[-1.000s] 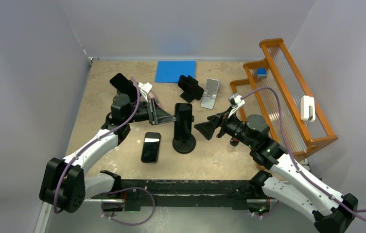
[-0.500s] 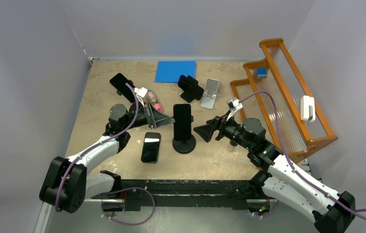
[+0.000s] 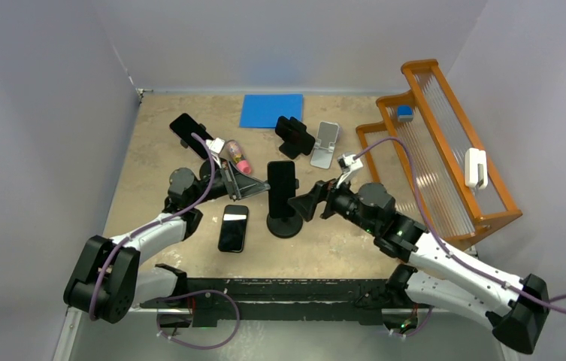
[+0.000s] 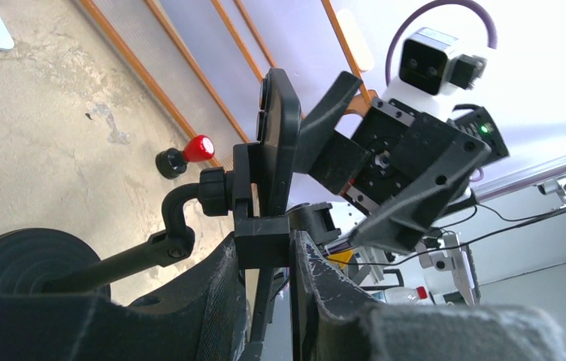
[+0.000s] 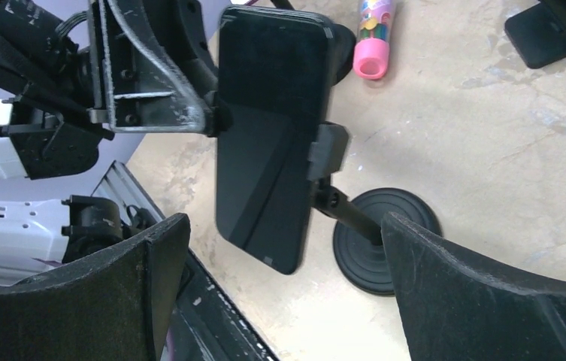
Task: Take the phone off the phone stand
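A black phone (image 3: 283, 180) stands upright, clamped in a black phone stand with a round base (image 3: 285, 224) at the table's middle. My left gripper (image 3: 255, 185) is at the stand's left side, shut on the stand's side clamp block (image 4: 263, 241); the phone shows edge-on above it (image 4: 276, 143). My right gripper (image 3: 308, 205) is open just right of the phone. In the right wrist view the phone's dark screen (image 5: 268, 128) faces the camera, with my wide-open fingers (image 5: 114, 293) below and to either side, not touching it. The stand's base (image 5: 385, 241) lies near the right finger.
Another phone (image 3: 234, 227) lies flat left of the stand. At the back are a phone on a stand (image 3: 189, 131), a black stand (image 3: 295, 137), a silver stand (image 3: 325, 143), a blue mat (image 3: 271, 110) and a pink marker (image 3: 238, 159). An orange rack (image 3: 430, 143) fills the right.
My right gripper has moved left, closing in on the phone, still open. My left arm has shifted slightly while holding the stand, uncovering more of the pink marker behind it.
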Motion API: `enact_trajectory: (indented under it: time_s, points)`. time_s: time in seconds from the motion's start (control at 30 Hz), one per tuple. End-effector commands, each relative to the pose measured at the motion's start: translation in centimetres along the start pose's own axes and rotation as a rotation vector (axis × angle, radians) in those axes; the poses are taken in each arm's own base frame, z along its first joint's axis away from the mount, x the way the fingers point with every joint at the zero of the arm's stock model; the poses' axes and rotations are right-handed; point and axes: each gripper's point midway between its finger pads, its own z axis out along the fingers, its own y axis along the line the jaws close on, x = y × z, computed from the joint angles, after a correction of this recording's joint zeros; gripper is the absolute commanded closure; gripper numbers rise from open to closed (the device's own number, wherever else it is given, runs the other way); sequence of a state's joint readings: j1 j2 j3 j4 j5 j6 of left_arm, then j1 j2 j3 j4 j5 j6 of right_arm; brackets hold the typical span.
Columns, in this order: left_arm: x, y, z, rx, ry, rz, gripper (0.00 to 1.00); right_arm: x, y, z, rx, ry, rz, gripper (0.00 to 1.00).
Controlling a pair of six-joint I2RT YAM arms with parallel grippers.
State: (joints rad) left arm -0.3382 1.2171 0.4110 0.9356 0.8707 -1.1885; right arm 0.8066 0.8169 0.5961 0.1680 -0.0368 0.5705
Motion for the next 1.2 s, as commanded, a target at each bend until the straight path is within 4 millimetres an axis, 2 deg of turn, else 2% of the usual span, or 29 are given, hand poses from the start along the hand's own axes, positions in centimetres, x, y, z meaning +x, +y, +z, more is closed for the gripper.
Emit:
enact_trajectory:
  time_s: [0.0,0.2,0.5,0.83,1.17]
  points:
    - [0.9,1.6,-0.3,-0.054,0.021,-0.043,1.00,-2.4,0.6,0.5,0.155,-0.098,0.017,0.01]
    - [1.1,1.9,-0.3,-0.064,0.025,-0.050,1.00,-1.0,1.0,1.1,0.267,-0.093,0.053,0.01]
    - [0.7,1.8,-0.4,-0.087,0.021,-0.025,1.00,0.8,2.7,2.4,0.309,-0.051,0.031,0.01]
    - [0.9,2.1,-0.5,-0.105,0.018,-0.030,1.00,1.4,3.5,4.1,0.326,-0.031,0.008,0.01]
    - [1.6,3.6,-0.9,-0.120,-0.022,-0.109,1.00,1.6,3.2,4.2,0.339,-0.024,-0.012,0.01]
